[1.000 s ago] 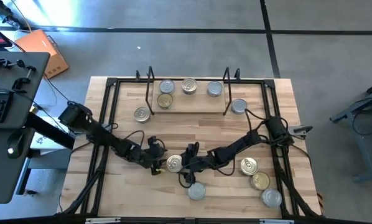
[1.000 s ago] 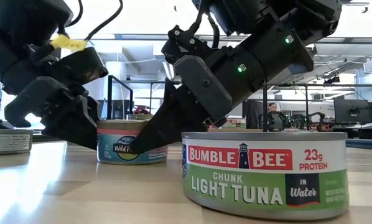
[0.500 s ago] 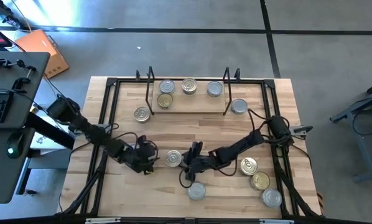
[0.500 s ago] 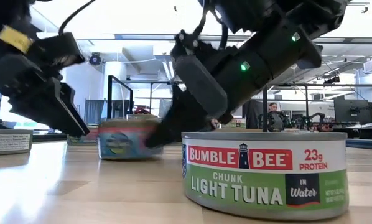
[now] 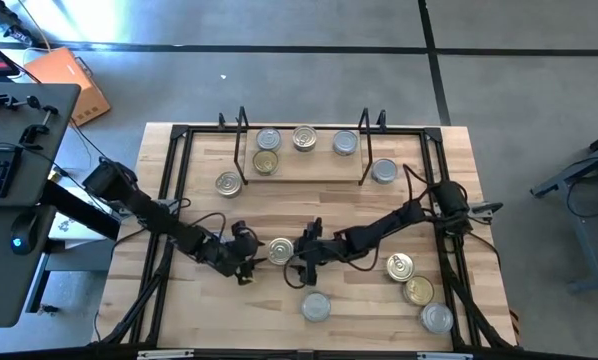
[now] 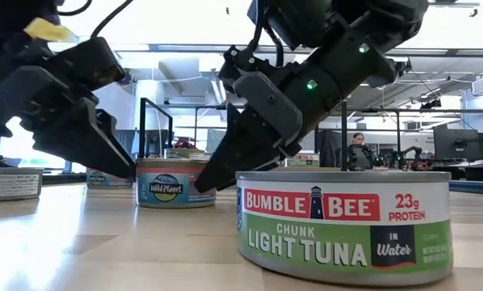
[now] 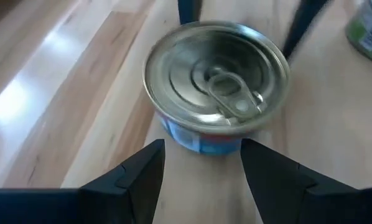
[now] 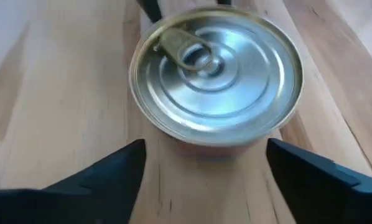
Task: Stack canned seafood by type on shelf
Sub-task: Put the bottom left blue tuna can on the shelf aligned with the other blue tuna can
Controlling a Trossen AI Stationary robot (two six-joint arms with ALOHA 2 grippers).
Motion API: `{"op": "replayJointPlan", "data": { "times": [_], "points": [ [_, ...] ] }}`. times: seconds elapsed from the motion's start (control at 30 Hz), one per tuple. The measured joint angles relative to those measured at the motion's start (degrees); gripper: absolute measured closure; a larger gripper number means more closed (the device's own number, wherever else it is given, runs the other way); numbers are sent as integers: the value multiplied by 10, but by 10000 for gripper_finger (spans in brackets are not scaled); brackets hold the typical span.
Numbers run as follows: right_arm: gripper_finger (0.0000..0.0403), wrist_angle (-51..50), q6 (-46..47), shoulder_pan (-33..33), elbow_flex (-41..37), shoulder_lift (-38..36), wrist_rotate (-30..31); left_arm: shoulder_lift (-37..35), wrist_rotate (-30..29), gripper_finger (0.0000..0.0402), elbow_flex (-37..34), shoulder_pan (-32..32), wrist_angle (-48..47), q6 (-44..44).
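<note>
A gold-topped tin [image 5: 280, 250] with a ring pull and a blue label [image 6: 173, 191] stands on the table's middle, between my two grippers. My left gripper [image 5: 247, 262] is at its left and open; in its wrist view the fingertips [image 7: 158, 149] stand by the tin's [image 7: 217, 81] near wall. My right gripper [image 5: 304, 255] is at its right, open wide, with the tin [image 8: 214, 74] just ahead of its fingers [image 8: 120, 165]. The shelf [image 5: 299, 175] at the far side carries several tins [image 5: 304, 137]. My left gripper comes at the tin slanting down from the table's left, its fingertips on either side of the lower side wall [image 7: 201, 142]; whether they touch it I cannot tell. My right gripper slants down from the right, and I cannot tell whether its fingertips [image 6: 205, 182] touch the tin's wall.
A Bumble Bee tin [image 6: 342, 222] stands close to the near edge [image 5: 316, 306]. Three more tins [image 5: 417, 290] sit at the near right. Single tins stand left [image 5: 228, 183] and right [image 5: 383, 172] of the shelf. A black frame [image 5: 179, 200] borders the table.
The blue-labelled tin has slid a little toward the far edge, staying upright. My left gripper drew back from it toward the table's left, then came back beside it. My right gripper has followed the tin toward the far edge.
</note>
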Motion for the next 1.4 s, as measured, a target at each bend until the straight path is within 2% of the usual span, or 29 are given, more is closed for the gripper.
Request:
{"op": "replayJointPlan", "data": {
  "times": [0.13, 0.3, 0.57, 0.8, 0.9, 1.2, 1.4],
  "points": [
    [25, 28, -18, -10, 0, 4, -13, 16, 12, 195, 0, 16, 42, 30],
    [11, 55, -49, -12, -2, 5, 14, 32, 32, 195, -1, 33, 98, 67],
    [11, 71, -55, -15, -3, 16, 14, 40, 37, 195, -2, 46, 110, 79],
    [54, 84, -28, -5, -1, 30, 48, 35, 34, 195, -2, 37, 98, 74],
    [54, 77, -22, 5, 0, 25, 61, 24, 35, 195, 3, 29, 71, 52],
    [55, -48, 23, 27, 1, -41, 135, 6, 10, 195, 2, -4, -24, -13],
    [55, -103, 20, -28, 1, -104, 171, 9, -11, 195, 1, -11, -10, -17]
  ]
}}
